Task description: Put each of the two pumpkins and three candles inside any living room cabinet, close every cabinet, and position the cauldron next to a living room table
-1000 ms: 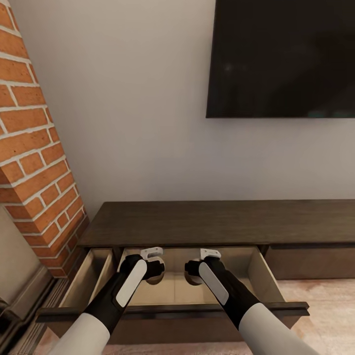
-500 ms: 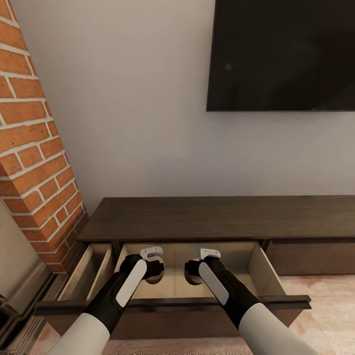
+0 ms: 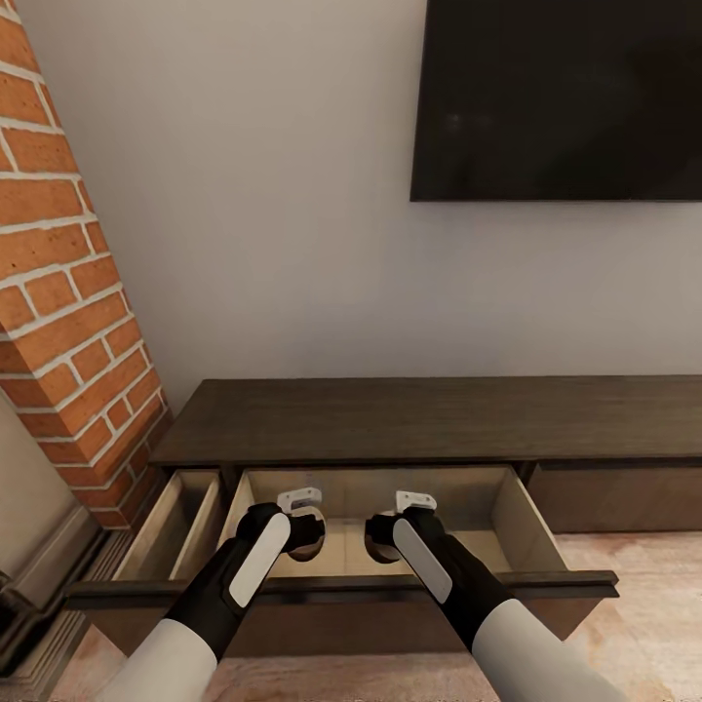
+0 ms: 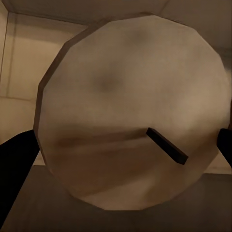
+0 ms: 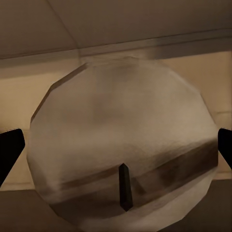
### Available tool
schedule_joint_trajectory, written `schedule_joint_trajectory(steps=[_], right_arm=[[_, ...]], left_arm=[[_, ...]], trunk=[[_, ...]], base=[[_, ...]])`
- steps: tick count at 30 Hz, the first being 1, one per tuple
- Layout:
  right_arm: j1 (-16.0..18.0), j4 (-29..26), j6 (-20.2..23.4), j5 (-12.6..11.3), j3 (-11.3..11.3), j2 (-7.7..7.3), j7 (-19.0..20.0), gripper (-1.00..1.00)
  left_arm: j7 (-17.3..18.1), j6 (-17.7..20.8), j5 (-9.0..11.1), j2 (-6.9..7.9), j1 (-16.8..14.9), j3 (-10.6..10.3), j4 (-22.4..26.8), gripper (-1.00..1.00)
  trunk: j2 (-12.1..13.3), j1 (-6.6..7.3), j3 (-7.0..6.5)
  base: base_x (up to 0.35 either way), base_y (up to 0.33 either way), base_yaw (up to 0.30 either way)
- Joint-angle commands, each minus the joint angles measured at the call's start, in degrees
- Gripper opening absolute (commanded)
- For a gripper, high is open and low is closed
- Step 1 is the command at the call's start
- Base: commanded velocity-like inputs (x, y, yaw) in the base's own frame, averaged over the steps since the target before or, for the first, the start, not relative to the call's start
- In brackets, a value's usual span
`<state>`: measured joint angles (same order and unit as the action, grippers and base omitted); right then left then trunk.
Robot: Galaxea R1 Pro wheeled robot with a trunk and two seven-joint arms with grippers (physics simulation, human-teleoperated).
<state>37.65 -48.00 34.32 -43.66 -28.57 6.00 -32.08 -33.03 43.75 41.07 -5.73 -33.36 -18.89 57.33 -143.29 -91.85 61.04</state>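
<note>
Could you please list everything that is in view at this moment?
cabinet: one, dark brown, low against the wall
drawer: one, pale inside, pulled open
television: one, black, on the wall, upper right
brick column: one, orange-red, at the left
left candle: one, brownish-grey, dark wick, over the drawer
right candle: one, brownish-grey, dark wick, over the drawer
left gripper: black, shut on the left candle
right gripper: black, shut on the right candle

Open cabinet (image 3: pixel 390 429) drawer, pale interior
</note>
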Motion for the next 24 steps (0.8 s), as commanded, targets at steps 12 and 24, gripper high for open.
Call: schedule_joint_trajectory(steps=[12, 24], right_arm=[[0.1, -0.1, -0.1, -0.6, -0.2, -0.02, -0.5, -1.00], [0.1, -0.2, -0.1, -0.6, -0.2, -0.02, -0.5, -1.00]], left_arm=[[-0.2, 0.0, 0.6, 0.10, 0.0, -0.1, 0.4, -1.00], [-0.2, 0.0, 0.7, 0.36, 0.0, 0.0, 1.3, -1.00]], trunk=[[-0.1, -0.16, 1.61], [-0.1, -0.16, 1.61]], base=[[0.000, 0.000, 0.000], [0.087, 0.000, 0.000]])
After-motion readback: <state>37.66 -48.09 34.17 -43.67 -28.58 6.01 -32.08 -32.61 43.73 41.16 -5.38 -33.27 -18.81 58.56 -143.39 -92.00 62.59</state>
